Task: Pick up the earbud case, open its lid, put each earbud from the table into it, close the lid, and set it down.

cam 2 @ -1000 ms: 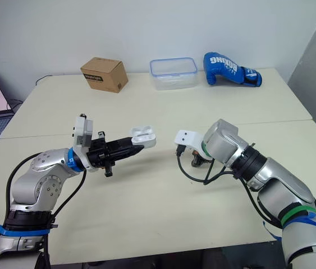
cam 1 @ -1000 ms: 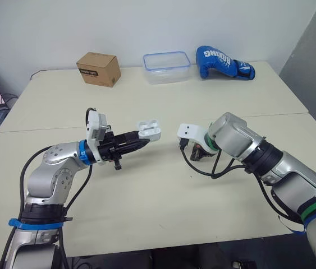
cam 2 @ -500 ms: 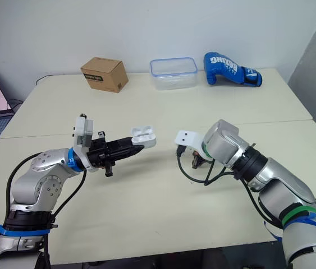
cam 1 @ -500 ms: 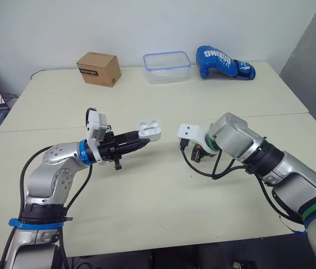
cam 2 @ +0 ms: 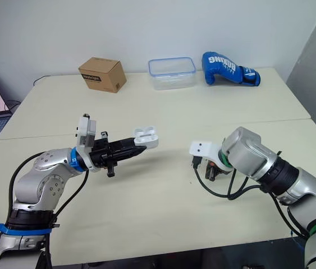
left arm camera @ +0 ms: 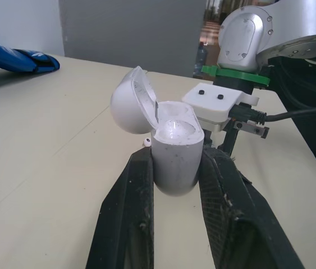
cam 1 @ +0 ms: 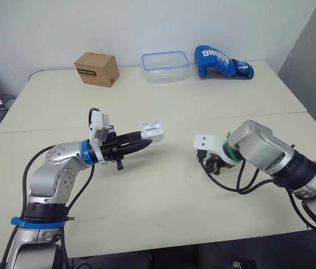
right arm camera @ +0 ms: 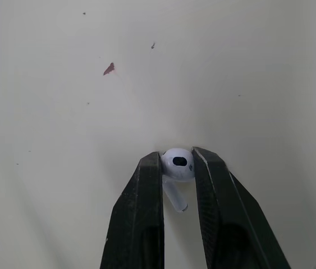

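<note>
Left hand [cam 1: 144, 143] clamps the open-lidded case [left arm camera: 172, 140] above the table [cam 1: 163, 207]. Right hand [right arm camera: 177, 158] pinches an earbud [right arm camera: 177, 166] close to the tabletop. Advice: lower it stem-first into a well, case steady.

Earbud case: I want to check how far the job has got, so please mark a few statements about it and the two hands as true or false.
1. The left hand holds the earbud case with its lid open. True.
2. The right hand is empty. False: it pinches an earbud between its fingers.
3. The earbud case rests on the table. False: it is held up above the table.
4. A blue boxing glove lies near the table's far edge. True.
</note>
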